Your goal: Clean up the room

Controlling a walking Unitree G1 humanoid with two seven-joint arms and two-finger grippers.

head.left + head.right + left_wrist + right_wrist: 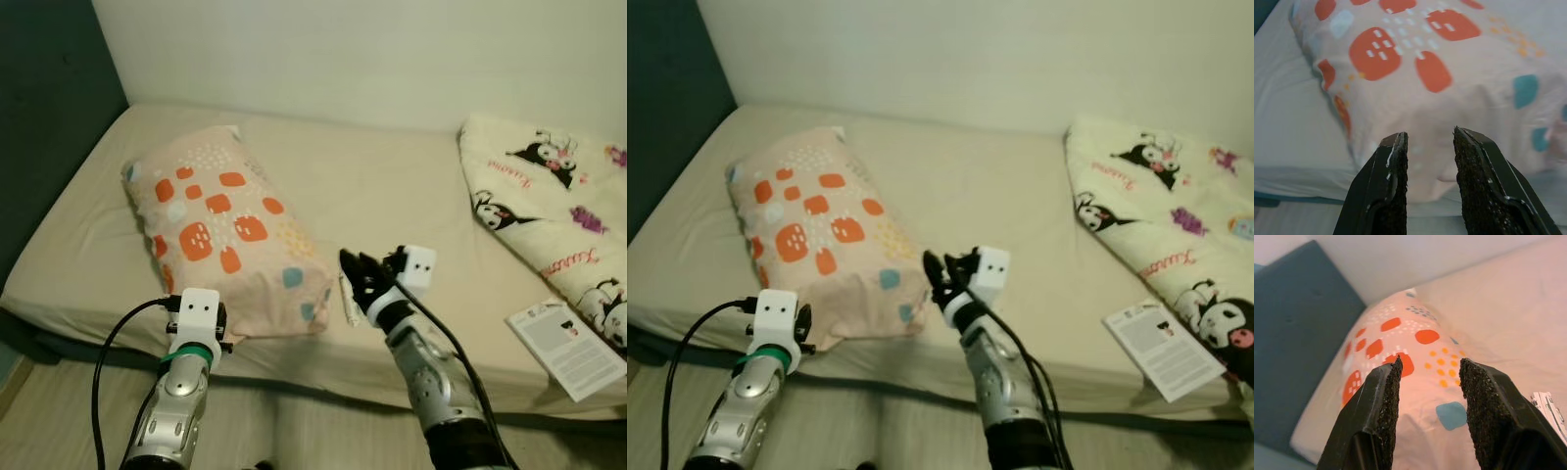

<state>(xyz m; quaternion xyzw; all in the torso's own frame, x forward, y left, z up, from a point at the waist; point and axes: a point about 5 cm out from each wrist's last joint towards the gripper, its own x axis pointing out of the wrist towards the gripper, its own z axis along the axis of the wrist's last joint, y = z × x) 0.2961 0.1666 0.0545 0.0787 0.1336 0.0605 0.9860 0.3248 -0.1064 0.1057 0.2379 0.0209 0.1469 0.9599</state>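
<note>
The bed [392, 186], covered in a beige sheet, is taking up most of the scene, running from the dark headboard [44, 127] on the robot's left to a cartoon-print blanket [558, 196] bunched at the right. The pillow [220, 235], pale pink with orange and teal patches, is lying slantwise near the bed's front edge, one corner hanging just over it. It is looking plump and soft, probably light, and likely to sag and fold if pinched at one spot; a two-sided hold on the near corners or short edge seems best, since loose fabric could slip.

A printed leaflet [566, 348] is lying flat near the blanket, thin and likely hard to pinch off the sheet. A small wrapper-like item [349, 299] is sitting just beside the pillow's right corner.

The left claw [1430, 161] is hovering at the pillow's near edge, fingers parted narrowly and empty. The right claw [1427, 396] is pointing over the pillow's right end, likewise parted and holding nothing.
</note>
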